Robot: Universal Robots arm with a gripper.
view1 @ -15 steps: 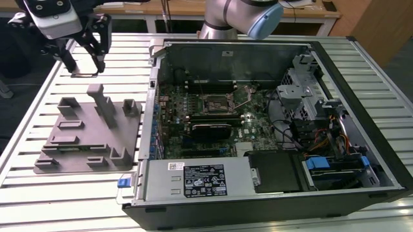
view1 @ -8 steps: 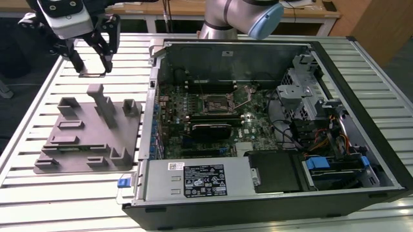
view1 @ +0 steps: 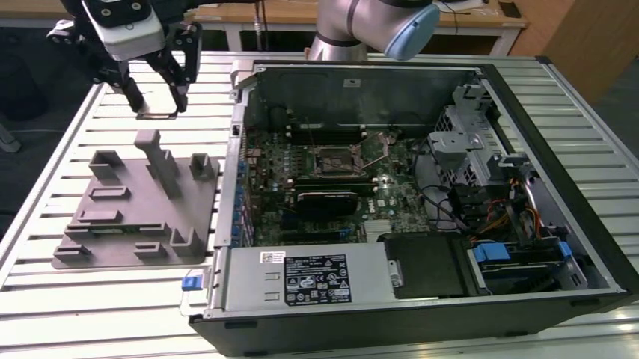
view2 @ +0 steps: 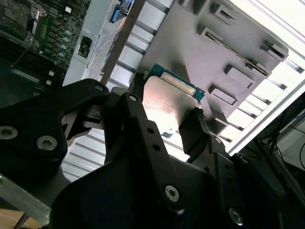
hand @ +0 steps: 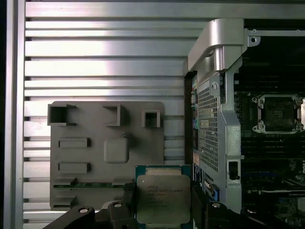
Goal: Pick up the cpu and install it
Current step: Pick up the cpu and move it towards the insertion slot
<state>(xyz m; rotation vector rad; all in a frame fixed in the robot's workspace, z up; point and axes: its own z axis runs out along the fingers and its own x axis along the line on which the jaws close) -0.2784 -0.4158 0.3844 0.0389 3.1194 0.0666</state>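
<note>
- Upper left of the exterior view: the black two-finger gripper (view1: pixel 157 105) hangs over the slatted aluminium table (view1: pixel 60 146). Its fingers are pinched on the small flat square cpu with the silvery metal top plate (view1: pixel 158 114).
- In both wrist views the fingers (hand: pixel 127 193) press on two opposite edges of the cpu (hand: pixel 163 198), not on its faces. My guess is that's to keep the top plate and the underside untouched.
- The cpu (view2: pixel 174 100) is held flat, roughly level with the table, with its metal plate facing up toward the wrist. It's square, so there's no real long axis. Its edges run pretty much square to the tray and the case wall in the first wrist view, and a green board edge peeks out on the side away from the wrist.
- Lower left of the exterior view: the large grey plastic tray with upright blocks (view1: pixel 135 202) sits on the table. The cpu looks lifted clear of it, up in the air and not resting on anything.
- Centre: the open black computer case (view1: pixel 399 307) lies on its side, so the green motherboard (view1: pixel 394 191) faces up.
- Mid-frame on that board: the square metal-framed socket (view1: pixel 337 161). It looks bare to me, and it's well apart from the cpu.
</note>
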